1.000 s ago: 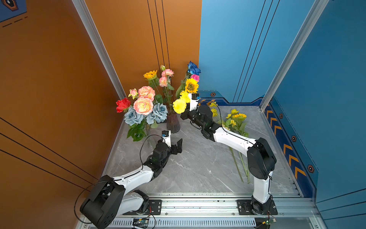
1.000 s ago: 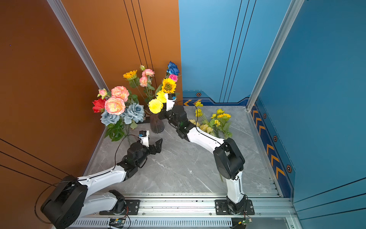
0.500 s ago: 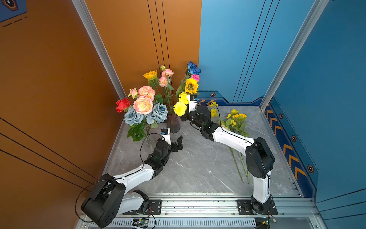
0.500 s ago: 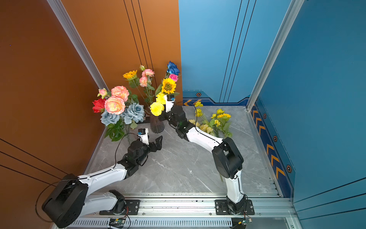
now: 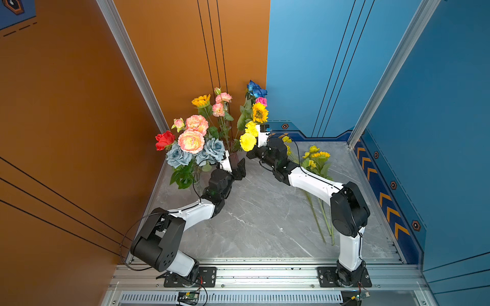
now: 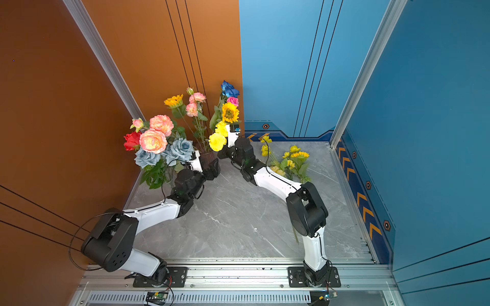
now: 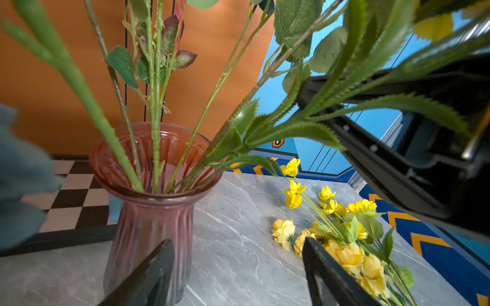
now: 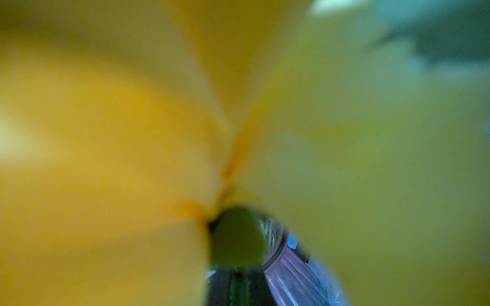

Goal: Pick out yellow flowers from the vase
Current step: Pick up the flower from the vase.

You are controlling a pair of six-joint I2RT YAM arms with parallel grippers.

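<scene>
Top views both give you the vase [image 5: 233, 158] on the worktop [image 5: 265, 217], with your two arms reaching toward it from opposite sides. Your left arm is raised and stretched out, with its end effector [image 5: 240, 169] just beside the vase's upper part. The left wrist view shows its fingers [image 7: 153, 273] spread apart, released. Your right arm slopes up from its elbow to the wrist. Its end effector [image 5: 252, 155] is up beside the vase mouth, clenched on the leafy stem of a yellow pompom bloom [image 5: 248, 142]. That stem's lower end runs into the vase. A dark-centred sunflower [image 5: 259, 112] stands higher in the vase. More yellow flowers [image 5: 316, 159] lie on the worktop, beyond the right arm from the vase.
</scene>
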